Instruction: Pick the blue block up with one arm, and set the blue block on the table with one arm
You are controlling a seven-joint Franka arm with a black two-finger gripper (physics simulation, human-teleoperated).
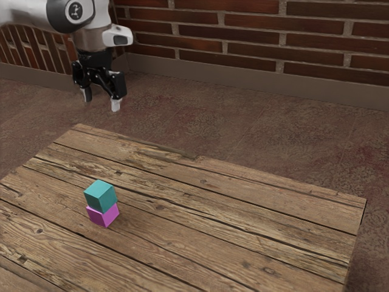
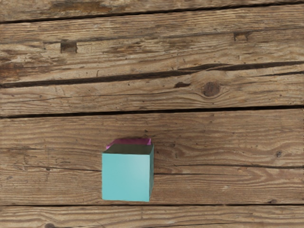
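In the exterior view, we see the wooden table (image 1: 261, 216) with its far edge running slantwise to a corner at the exterior view's right. From the blocks toward this corner there is wide open wood, and also bare planks lie between them and the far edge. Our gripper (image 1: 101, 101) is high in the upper left part, well apart from the blocks, with its two fingers standing open and nothing between them. The blue block (image 1: 99, 196), rather of a blue-green colour, is sitting on top of the pink-purple block (image 1: 103, 215), which rests on the table. It is a plain cube, and one of its sides is darker. We count two blocks, one of each colour, and one table.

In the wrist view, the planks extend on all sides around the blocks. The blue block turns to us a pale, smooth top face and a very dark side. Here too we count two blocks: a thin strip of the pink-purple one comes out from under the blue one.
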